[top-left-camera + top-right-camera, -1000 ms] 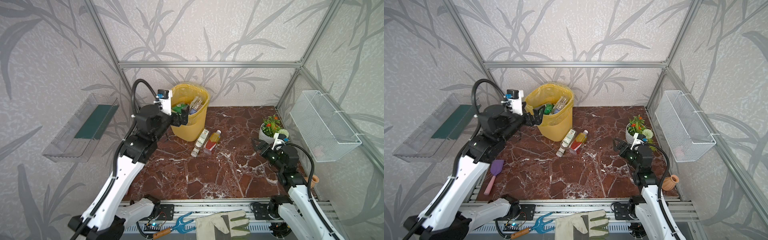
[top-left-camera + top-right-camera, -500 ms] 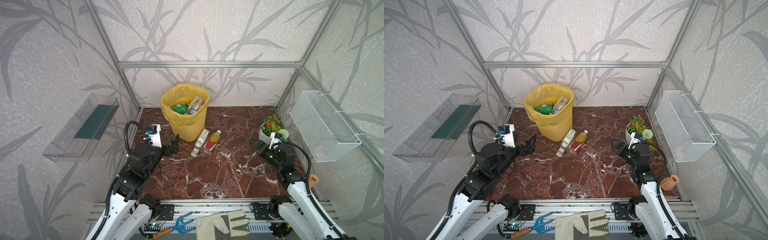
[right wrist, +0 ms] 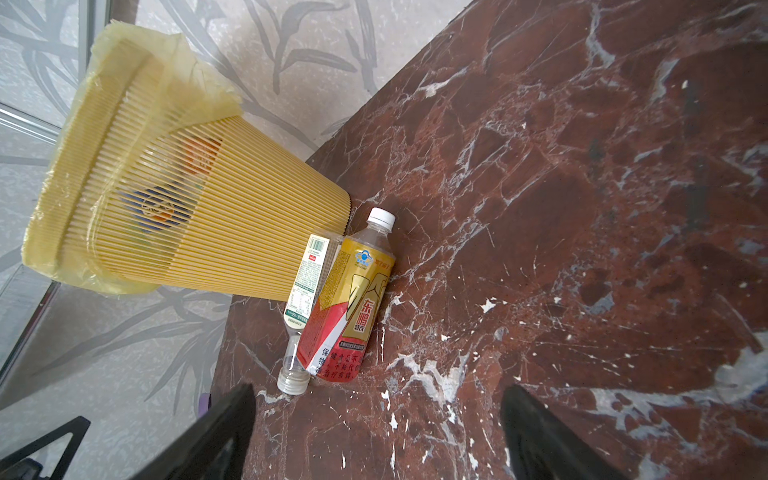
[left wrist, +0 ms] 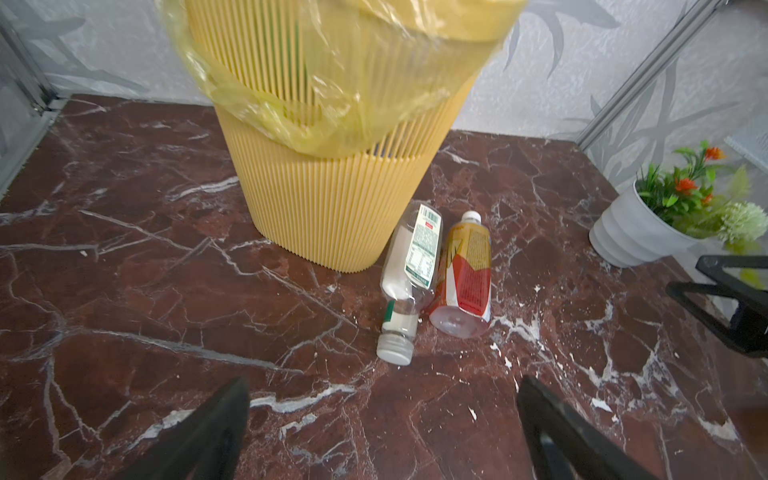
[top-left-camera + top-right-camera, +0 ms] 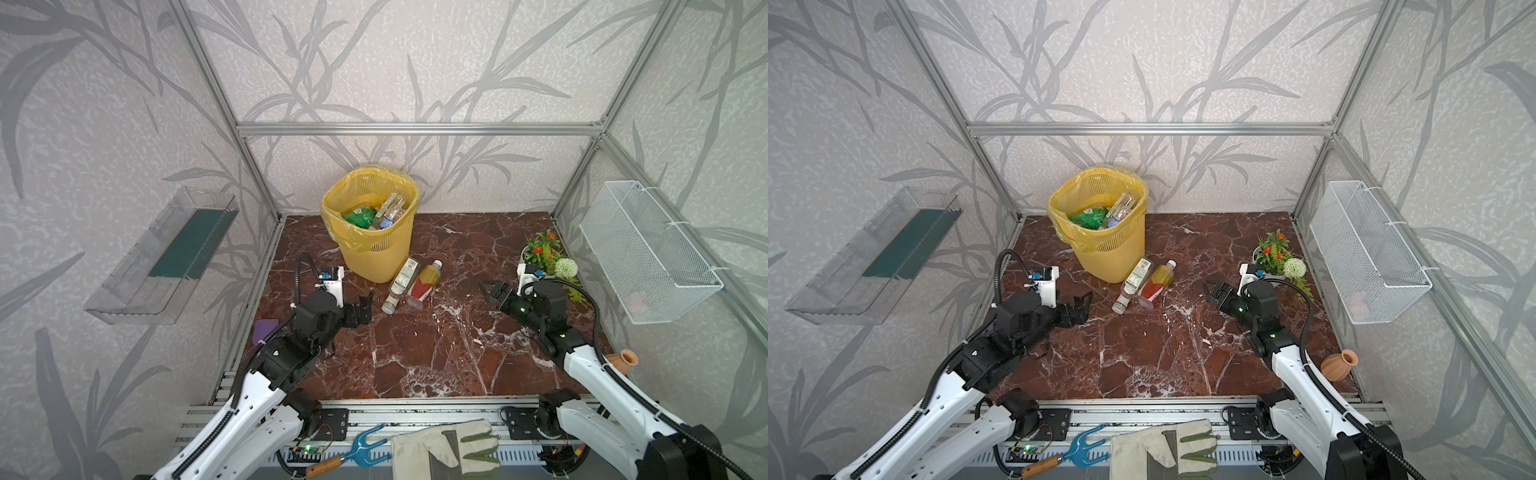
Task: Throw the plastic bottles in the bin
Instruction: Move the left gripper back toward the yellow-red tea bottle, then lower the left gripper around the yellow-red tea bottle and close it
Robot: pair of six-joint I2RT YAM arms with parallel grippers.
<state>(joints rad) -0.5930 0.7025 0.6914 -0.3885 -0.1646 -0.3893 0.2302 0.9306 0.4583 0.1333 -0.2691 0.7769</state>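
Nearest, the left pincer (image 5: 366, 302) hangs low over the marble counter (image 5: 415, 353), jaws wide apart and empty, just short of a cap. The right pincer (image 5: 491, 291) is also spread and empty, facing in from the other side and well apart from the bottles.

Between them two bottles lie on their sides, touching each other. The clear bottle (image 5: 400, 282) has its white cap toward the left pincer and its base against the foot of the bin (image 5: 370, 253). The amber bottle (image 5: 424, 282), with a red and yellow label, is reversed, with its base near and its cap far. Their long axes run almost parallel, near to far, slanting slightly.

The step in hand looks like a reach for the clear bottle. It is likely best to set the jaws across its long axis and close on the labelled body rather than the narrow neck. One finger should slip carefully into the seam between the bottles, since thin plastic may roll or buckle.

Farthest, the bin stands upright with other bottles (image 5: 374, 214) already inside.
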